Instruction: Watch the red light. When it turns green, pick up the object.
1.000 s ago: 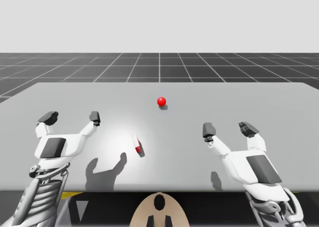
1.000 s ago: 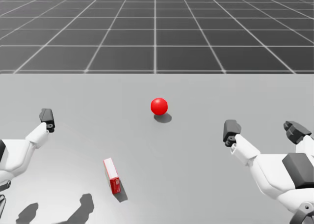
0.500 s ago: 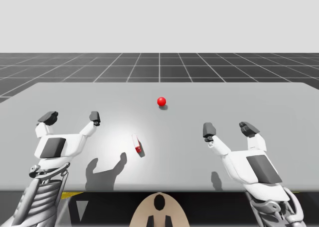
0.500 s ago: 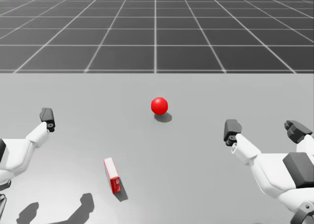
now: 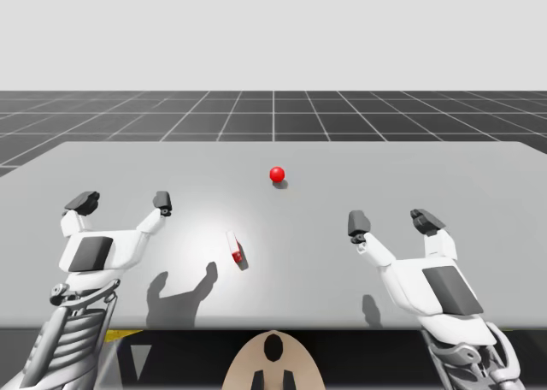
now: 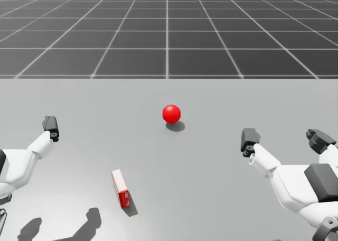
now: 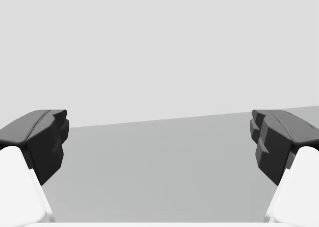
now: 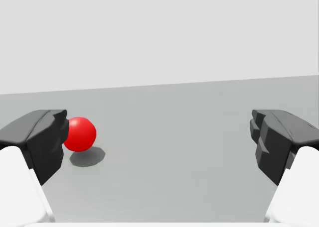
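Lying before red light (image 6: 171, 113), small box (image 6: 121, 188)

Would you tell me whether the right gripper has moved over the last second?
No. In the high view my right gripper sits open at the same spot as before, to the right of the red light and nearer to me.

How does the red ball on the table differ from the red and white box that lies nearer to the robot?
Shape: the red ball is a sphere; the red and white box is a thin, flat-sided block. Colour: the ball is red all over; the box has a white face and a red end. Place: the ball sits farther out; the box lies nearer me, toward my left. Both rest on the grey table.
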### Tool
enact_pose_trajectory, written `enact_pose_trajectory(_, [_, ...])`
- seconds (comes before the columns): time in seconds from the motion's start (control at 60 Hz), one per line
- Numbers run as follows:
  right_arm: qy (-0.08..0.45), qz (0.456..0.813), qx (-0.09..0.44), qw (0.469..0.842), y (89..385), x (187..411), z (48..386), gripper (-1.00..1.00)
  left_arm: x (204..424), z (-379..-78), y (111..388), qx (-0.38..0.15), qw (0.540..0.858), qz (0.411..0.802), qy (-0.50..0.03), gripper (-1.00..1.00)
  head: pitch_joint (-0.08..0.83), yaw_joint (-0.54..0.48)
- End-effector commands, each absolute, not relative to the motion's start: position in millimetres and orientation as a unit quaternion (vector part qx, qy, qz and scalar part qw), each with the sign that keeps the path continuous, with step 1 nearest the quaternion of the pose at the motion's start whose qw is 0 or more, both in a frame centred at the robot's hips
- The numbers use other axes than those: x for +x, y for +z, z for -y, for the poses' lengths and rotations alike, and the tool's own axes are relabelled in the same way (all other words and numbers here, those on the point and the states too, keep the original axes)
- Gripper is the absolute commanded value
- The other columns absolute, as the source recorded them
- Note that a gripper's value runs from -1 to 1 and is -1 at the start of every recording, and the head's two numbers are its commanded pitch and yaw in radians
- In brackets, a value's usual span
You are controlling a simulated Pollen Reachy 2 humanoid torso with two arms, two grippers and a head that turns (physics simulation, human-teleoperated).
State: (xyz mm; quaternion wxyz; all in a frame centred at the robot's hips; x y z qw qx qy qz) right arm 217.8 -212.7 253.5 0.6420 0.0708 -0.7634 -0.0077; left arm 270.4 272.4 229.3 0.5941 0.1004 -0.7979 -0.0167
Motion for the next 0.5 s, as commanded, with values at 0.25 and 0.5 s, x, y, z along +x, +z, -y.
enact_pose_trajectory(0.25, [-0.018, 0.763, 0.076, 0.642, 252.2, 216.9, 209.5, -1.0, 270.6, -272.2, 229.1, 0.101, 0.594, 0.798, -0.016, -1.0, 0.446, -0.01])
enact_pose_trajectory(0.5, [-0.018, 0.763, 0.076, 0.641, 251.9, 216.9, 209.6, -1.0, 270.6, -272.2, 229.1, 0.101, 0.594, 0.798, -0.016, -1.0, 0.447, -0.01])
